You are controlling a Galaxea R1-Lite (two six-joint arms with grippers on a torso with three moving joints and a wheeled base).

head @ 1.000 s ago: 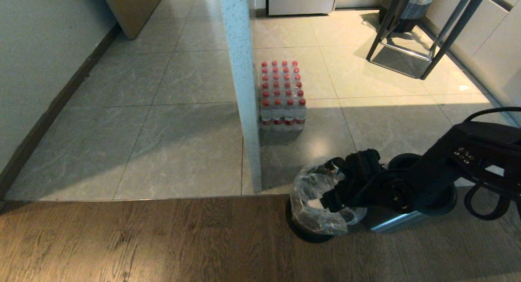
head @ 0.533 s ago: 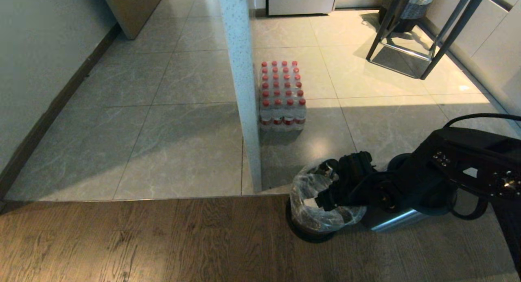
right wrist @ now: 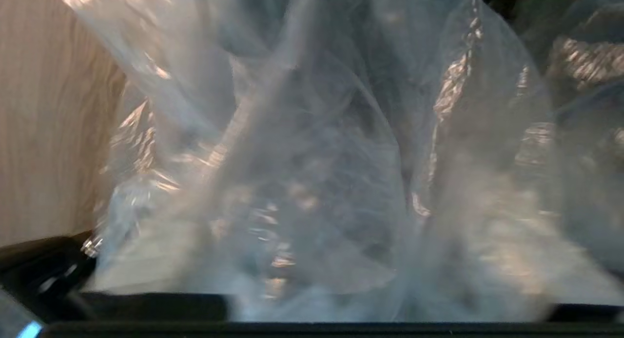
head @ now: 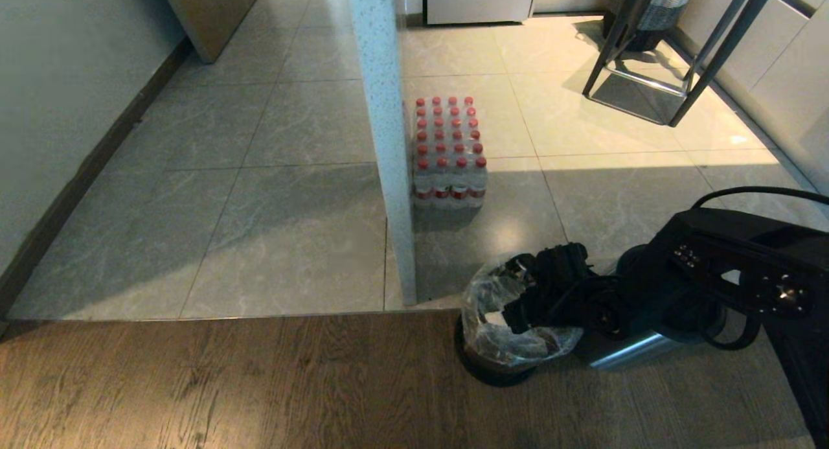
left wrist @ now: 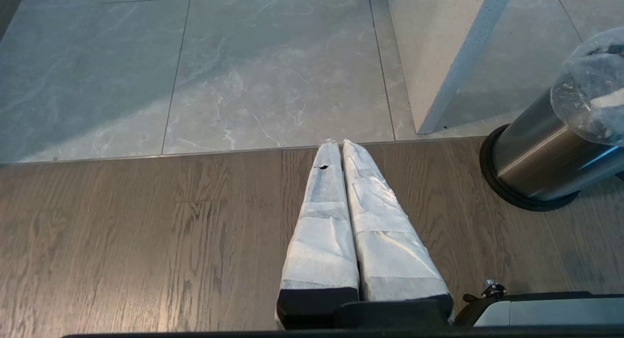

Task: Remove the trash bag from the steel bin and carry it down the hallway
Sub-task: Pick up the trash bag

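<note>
Head view: wooden floor (head: 194, 384) meets grey tiles. The steel bin (head: 622, 352) stands at the right, beside a white pillar (head: 388, 144). The right gripper (head: 518, 316) reaches into the trash bag (head: 482, 306) lining it; its grip cannot be told. The left gripper (left wrist: 336, 148) hangs closed, empty, above the wood.

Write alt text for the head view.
The robot's right hand reaches down into the clear trash bag lining the steel bin on the wood floor. Beyond it, grey tiles, a white pillar and a pack of red-capped bottles.
</note>
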